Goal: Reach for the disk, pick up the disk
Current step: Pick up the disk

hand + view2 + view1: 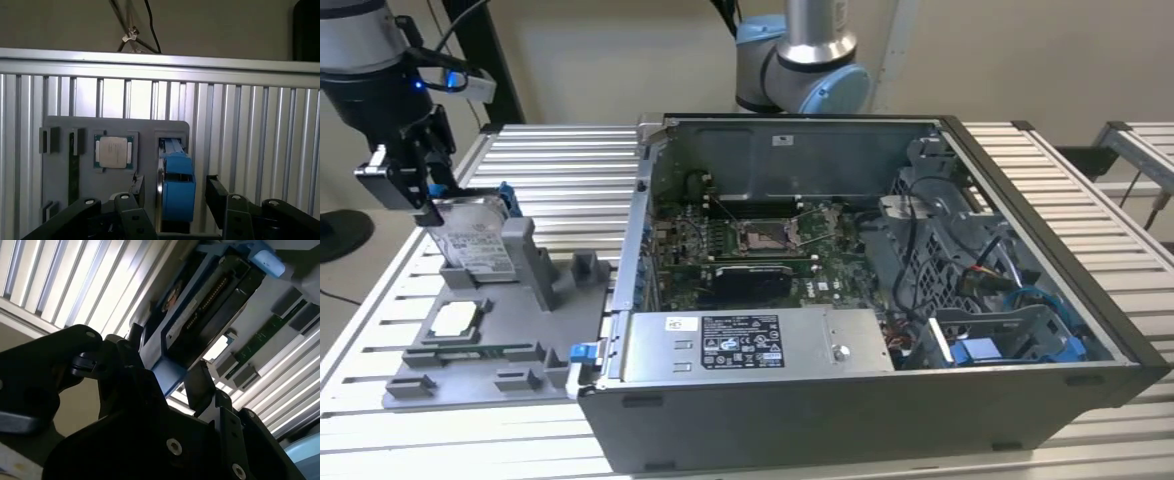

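The disk (471,240) stands on edge in a slot of the grey holder (520,300) at the exterior view's left, its white label showing and a blue frame around it. My gripper (431,195) hangs at the disk's top edge. In the first wrist view the blue frame of the disk (177,187) sits between my two black fingers (134,200), with a small gap on each side, so the gripper (175,194) is open around it. In the second wrist view the disk (200,315) likewise runs between the fingers of the gripper (167,367).
An open computer case (1041,330) stands to the exterior view's right of the holder. A small square silver chip (456,318) (114,151) and a green memory stick (474,352) lie on the holder. All of it rests on a slatted metal table (560,160). Another arm's base (801,60) stands behind the case.
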`<state>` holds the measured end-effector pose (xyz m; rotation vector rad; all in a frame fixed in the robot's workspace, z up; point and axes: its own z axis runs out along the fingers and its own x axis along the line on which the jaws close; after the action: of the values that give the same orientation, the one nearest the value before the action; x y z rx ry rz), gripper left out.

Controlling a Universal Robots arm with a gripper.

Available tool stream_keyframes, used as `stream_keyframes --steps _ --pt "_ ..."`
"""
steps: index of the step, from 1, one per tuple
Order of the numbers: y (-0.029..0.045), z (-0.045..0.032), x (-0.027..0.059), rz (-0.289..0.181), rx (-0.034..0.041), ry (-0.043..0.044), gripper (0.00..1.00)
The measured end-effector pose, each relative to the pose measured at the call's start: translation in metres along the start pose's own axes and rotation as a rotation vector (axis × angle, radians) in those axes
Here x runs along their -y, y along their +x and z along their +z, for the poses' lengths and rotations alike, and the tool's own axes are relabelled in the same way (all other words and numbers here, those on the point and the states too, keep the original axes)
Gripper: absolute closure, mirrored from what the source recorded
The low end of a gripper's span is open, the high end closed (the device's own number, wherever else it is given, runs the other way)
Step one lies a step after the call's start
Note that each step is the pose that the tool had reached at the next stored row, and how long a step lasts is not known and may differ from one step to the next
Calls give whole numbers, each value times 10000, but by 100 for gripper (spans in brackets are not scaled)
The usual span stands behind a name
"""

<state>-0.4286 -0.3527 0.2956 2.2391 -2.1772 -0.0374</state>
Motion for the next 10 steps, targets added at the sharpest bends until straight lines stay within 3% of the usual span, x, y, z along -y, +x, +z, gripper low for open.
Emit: stream_keyframes --steps 10 --pt "1 183 5 117 4 1 0"
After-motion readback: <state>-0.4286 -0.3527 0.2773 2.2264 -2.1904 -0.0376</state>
